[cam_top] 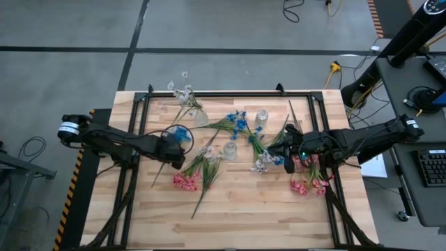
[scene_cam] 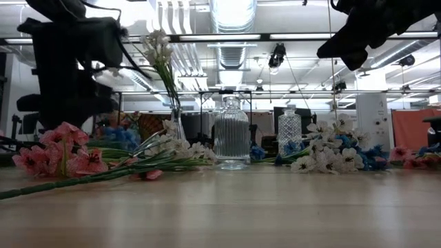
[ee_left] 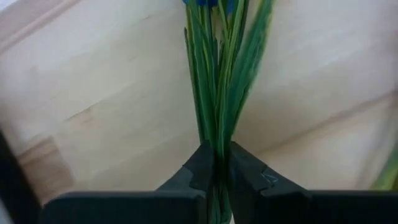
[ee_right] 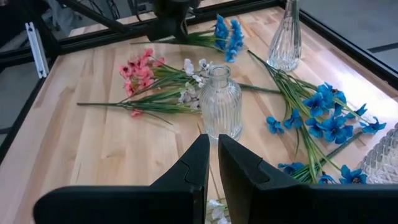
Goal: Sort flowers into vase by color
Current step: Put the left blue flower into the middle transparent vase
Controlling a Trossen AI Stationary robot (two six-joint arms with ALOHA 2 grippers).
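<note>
My left gripper (cam_top: 174,144) is left of the table's middle, shut on a blue flower (cam_top: 181,132). My right gripper (cam_top: 287,148) is raised over the table's right half, shut and touching nothing. It is above a white and blue spray (cam_top: 265,162) lying on the table. A slim vase (cam_top: 201,117) holds white flowers (cam_top: 185,94) upright. A ribbed vase (cam_top: 229,150) and a cut-glass vase (cam_top: 261,117) stand without flowers. Blue (cam_top: 239,123), white (cam_top: 209,155) and pink sprays (cam_top: 185,182) lie flat on the wood, with more pink (cam_top: 306,185) at the right. My left gripper pinches the blue flower's bundle of green stems and leaves (ee_left: 217,134) between its two fingers (ee_left: 199,165), which lie across the stems. The blossoms (ee_left: 205,2) reach out past the fingertips. Its thin stem end (cam_top: 157,180) trails toward the near edge. Whether that end rests on the table does not show.
The three vases stand close together at the table's middle and far side, ringed by loose sprays. Bare wood (cam_top: 237,216) runs along the near edge and in the left near corner. A black frame (cam_top: 209,92) borders the far edge and both sides.
</note>
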